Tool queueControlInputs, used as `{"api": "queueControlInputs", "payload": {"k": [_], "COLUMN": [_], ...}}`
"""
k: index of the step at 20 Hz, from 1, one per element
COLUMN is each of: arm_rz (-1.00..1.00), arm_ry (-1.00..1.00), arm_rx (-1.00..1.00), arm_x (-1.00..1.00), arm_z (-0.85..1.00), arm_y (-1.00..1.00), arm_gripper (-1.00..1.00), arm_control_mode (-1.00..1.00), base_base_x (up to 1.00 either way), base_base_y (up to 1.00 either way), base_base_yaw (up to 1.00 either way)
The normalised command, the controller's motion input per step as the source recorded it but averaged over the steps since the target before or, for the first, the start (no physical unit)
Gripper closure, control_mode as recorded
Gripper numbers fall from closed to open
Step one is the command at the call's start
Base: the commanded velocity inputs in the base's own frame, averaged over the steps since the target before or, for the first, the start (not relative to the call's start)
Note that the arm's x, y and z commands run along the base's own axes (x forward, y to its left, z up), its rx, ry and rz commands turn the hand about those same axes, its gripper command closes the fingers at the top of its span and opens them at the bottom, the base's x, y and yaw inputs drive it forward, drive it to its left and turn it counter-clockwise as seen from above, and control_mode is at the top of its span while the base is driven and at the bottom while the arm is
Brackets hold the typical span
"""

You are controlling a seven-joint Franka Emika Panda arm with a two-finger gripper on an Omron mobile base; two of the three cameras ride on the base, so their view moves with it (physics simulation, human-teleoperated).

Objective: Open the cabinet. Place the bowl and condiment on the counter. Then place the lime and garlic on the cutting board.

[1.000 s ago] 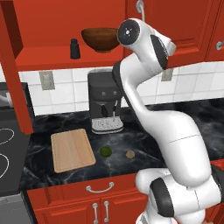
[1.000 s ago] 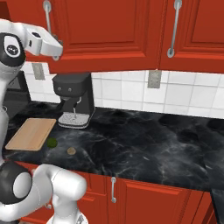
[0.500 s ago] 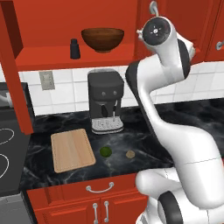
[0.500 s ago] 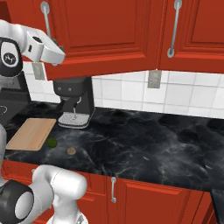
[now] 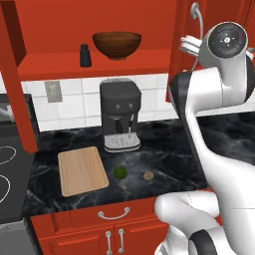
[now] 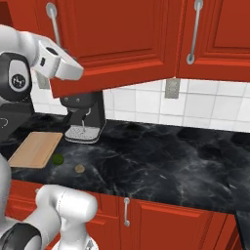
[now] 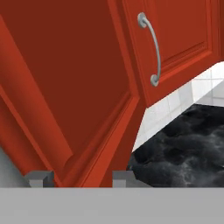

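Observation:
The cabinet [image 5: 60, 20] stands open, its left door [image 5: 17, 74] swung out. On its shelf sit the brown bowl [image 5: 116, 45] and, left of it, the dark condiment [image 5: 85, 55]. My gripper [image 6: 77, 73] lies against the outer face of the swung-out right door [image 6: 117, 44], at its bar handle [image 6: 52, 22]. In the hand view the gripper [image 7: 82, 177] is open, with the door's face [image 7: 57, 87] showing between the spread tips. Below on the counter [image 5: 174, 149] lie the cutting board [image 5: 82, 170], the lime [image 5: 120, 173] and the garlic [image 5: 148, 175].
A black coffee machine [image 5: 119, 122] stands against the tiled wall behind the lime. A stove [image 5: 7, 174] borders the counter on the left. Another shut wall cabinet door with a handle [image 6: 195, 29] hangs to the right. Lower red cabinets [image 6: 161, 219] run under the counter.
My arm has swung to the right with the hand on the right door, and that door has opened wider. The bowl, condiment, lime and garlic have stayed put.

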Motion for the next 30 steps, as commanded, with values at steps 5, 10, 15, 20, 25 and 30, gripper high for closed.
{"api": "queueControlInputs", "payload": {"k": [5, 10, 15, 20, 25, 30], "arm_rz": [0.06, 0.10, 0.12, 0.14, 0.16, 0.13], "arm_ry": [0.00, 0.00, 0.00, 0.00, 0.00, 0.00], "arm_rx": [0.13, 0.12, 0.10, 0.08, 0.06, 0.00], "arm_x": [-0.33, -0.15, -0.01, 0.00, 0.00, 0.01], "arm_z": [0.00, -0.06, -0.11, -0.12, -0.30, -0.22], "arm_y": [-0.83, -0.68, -0.55, -0.51, -0.36, 0.09], "arm_gripper": [1.00, 1.00, 1.00, 1.00, 1.00, -1.00], "arm_control_mode": [-1.00, -1.00, -1.00, -1.00, -1.00, -1.00], "base_base_x": [0.00, 0.00, 0.00, 0.00, 0.00, 0.00], "base_base_y": [0.00, 0.00, 0.00, 0.00, 0.00, 0.00], "base_base_yaw": [0.00, 0.00, 0.00, 0.00, 0.00, 0.00]}}
